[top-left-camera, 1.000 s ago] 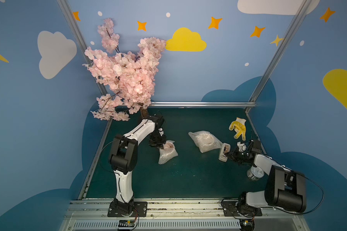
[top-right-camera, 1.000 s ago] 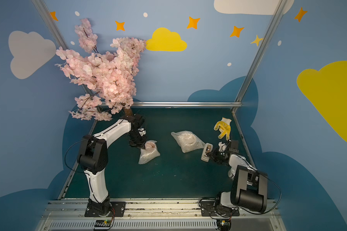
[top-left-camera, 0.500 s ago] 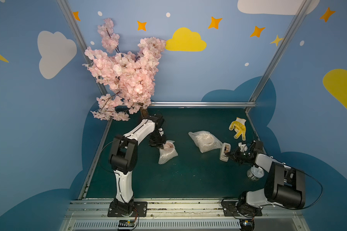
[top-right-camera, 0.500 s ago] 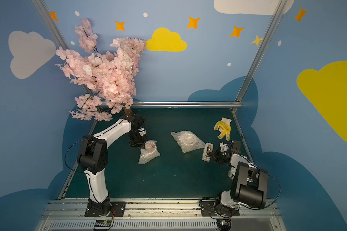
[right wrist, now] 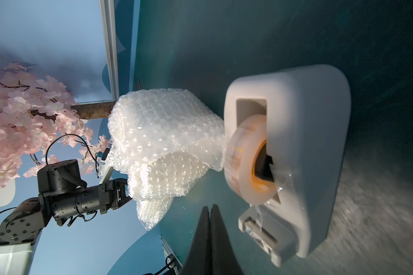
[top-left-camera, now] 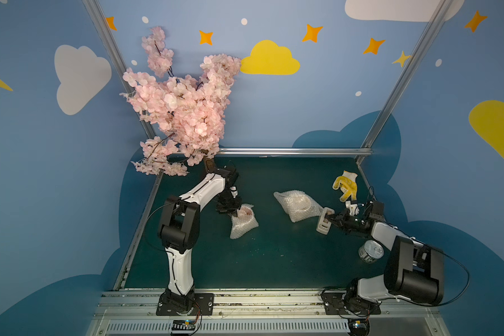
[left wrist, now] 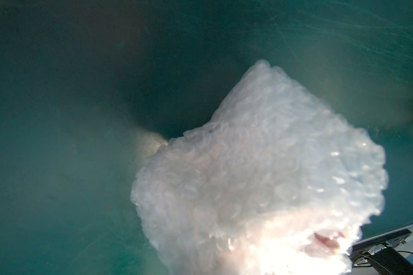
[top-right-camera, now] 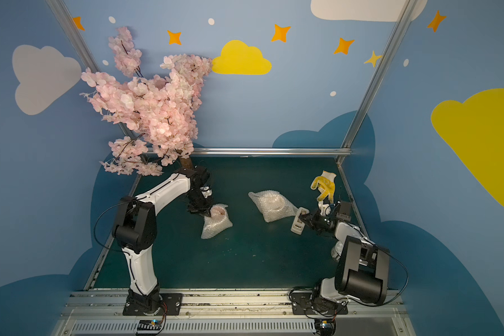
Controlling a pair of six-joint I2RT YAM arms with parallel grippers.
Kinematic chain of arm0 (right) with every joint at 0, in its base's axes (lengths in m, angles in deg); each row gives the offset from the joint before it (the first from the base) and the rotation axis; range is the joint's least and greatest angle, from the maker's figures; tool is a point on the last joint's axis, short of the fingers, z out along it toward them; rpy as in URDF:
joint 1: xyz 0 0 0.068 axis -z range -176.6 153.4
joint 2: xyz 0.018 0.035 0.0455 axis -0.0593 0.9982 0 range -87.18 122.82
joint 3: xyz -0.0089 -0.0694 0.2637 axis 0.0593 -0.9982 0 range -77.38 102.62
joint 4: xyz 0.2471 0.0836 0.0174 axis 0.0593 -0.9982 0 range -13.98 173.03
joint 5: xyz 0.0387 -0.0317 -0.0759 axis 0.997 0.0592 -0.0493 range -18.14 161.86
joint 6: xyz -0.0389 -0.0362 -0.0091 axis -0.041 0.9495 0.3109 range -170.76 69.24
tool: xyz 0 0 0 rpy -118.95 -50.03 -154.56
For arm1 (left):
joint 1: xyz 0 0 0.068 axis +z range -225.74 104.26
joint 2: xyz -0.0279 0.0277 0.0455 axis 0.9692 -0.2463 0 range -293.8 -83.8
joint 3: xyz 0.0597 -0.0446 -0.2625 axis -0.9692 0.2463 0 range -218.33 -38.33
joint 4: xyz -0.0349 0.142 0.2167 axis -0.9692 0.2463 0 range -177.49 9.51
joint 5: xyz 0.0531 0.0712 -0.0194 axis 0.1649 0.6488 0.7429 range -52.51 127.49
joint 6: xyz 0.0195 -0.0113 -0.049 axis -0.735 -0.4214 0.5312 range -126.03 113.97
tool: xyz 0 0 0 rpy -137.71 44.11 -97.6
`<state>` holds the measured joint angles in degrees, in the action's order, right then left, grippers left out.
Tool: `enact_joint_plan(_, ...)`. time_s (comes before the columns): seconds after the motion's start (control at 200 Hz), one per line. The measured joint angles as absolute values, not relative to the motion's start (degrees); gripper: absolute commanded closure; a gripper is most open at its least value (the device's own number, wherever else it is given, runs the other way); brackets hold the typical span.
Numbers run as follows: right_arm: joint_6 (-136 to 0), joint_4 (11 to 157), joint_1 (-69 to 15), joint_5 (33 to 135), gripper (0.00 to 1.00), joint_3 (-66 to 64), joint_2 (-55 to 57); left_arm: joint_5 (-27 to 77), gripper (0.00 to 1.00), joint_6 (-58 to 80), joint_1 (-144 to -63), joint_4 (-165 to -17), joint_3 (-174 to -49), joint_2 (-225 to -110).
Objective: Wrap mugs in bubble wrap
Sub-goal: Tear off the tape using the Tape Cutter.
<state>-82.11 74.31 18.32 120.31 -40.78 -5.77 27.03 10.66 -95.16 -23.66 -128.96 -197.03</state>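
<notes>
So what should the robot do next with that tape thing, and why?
Probably the right tool should nip the loose tape end at the tape dispenser and draw out a strip. It is shut and empty beside the dispenser, the nearby bubble-wrap bundle shows no tape, and the left tool pinches the other bundle.

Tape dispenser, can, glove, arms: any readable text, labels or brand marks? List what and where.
None legible.
Tape roll in the tape dispenser: faint orange print, blurred, unreadable.
Can: label too small to read.
Glove: no text, only yellow coating.
Wall stars and clouds: decoration, no lettering.
</notes>
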Motion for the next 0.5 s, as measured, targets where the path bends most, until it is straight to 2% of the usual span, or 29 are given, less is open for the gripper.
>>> enact_joint_plan(0.1,-80.82,71.19,18.32,117.84,0.75,-40.75,-9.20,27.03,0.97,10.64,-95.16,-23.66,-128.96,-197.03)
enact_joint_plan(0.19,-79.12,68.85,18.32,115.72,0.64,-40.71,-12.09,27.03,0.97,10.66,-95.16,-23.66,-128.96,-197.03)
enact_joint_plan(0.501,-76.78,67.12,17.97,113.01,0.62,-40.73,-10.65,27.03,0.97,10.66,-95.18,-23.66,-128.96,-197.03)
